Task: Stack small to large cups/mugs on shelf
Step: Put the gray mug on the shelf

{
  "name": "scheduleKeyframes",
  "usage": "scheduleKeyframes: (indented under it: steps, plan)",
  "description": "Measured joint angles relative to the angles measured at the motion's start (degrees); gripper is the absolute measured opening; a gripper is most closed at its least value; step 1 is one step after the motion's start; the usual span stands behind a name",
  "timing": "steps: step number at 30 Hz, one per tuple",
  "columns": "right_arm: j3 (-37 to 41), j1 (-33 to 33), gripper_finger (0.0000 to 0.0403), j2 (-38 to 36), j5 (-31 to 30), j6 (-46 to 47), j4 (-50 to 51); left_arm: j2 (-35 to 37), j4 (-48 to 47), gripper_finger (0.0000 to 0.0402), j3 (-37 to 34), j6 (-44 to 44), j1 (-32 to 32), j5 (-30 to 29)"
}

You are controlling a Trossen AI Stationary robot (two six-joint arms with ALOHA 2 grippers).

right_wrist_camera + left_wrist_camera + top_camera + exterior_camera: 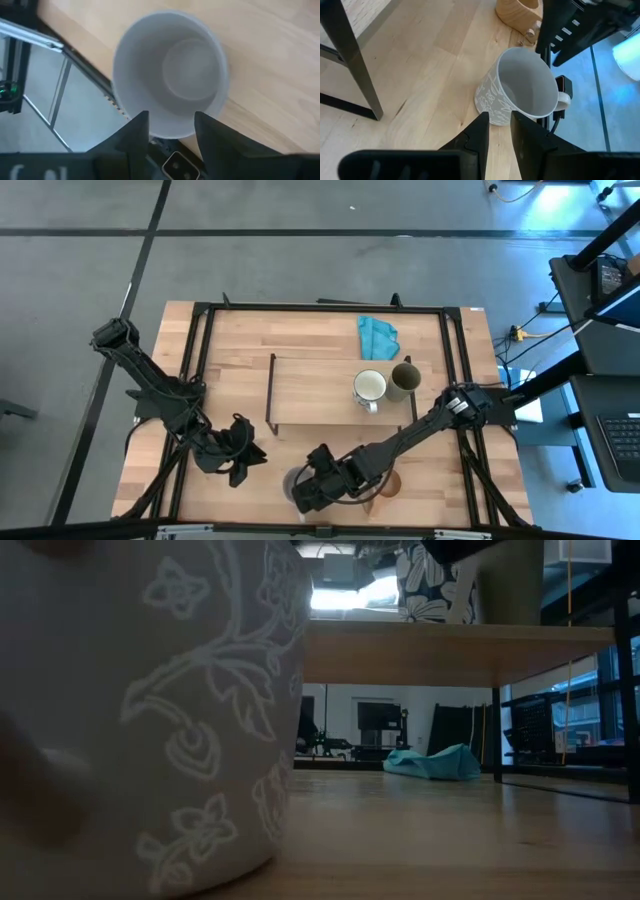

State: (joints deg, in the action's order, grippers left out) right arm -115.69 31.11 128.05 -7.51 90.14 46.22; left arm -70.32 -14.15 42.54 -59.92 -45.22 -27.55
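Note:
A grey mug (291, 483) with a pale flower pattern (150, 710) stands upright on the table near its front edge. My right gripper (170, 120) hovers open just above it, its two fingers over the rim's near side. My left gripper (499, 131) waits to the left of the mug, its fingers a narrow gap apart and holding nothing. The brown wooden cup (388, 483) stands to the right of the grey mug. On the shelf (310, 395), a white mug (369, 388) and an olive-green cup (404, 380) stand side by side at its right end.
A teal cloth (377, 335) lies on the table behind the shelf. Black frame rails (200, 360) run along the table's sides and back. A small dark device (175, 167) sits at the front edge just beside the grey mug.

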Motion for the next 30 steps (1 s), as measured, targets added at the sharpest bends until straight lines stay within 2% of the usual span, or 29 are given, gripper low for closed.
scheduleKeyframes:
  steps: [7,14,21,26,30]
  plan:
    - [-2.5,-0.2,0.0161,0.0,0.0,-1.3,1.1,0.0,0.0,0.0075,0.0,-0.2,0.0,0.0]
    - [-4.6,-0.2,0.0161,0.0,-0.4,-0.5,12.0,0.0,0.0,0.0075,0.0,-0.2,-0.4,0.0]
    - [-4.6,-0.2,0.0161,0.2,-0.5,-0.6,10.7,0.0,0.0,0.0075,0.0,-1.1,-1.3,-0.5]
    - [-1.2,-0.2,0.0161,0.2,-0.5,-0.4,10.2,0.0,0.0,0.0075,0.0,-1.2,-1.4,-0.9]
    - [0.8,-0.2,0.0161,0.2,-0.5,-0.3,5.9,0.0,0.0,0.0075,0.0,-1.2,-1.4,-0.9]
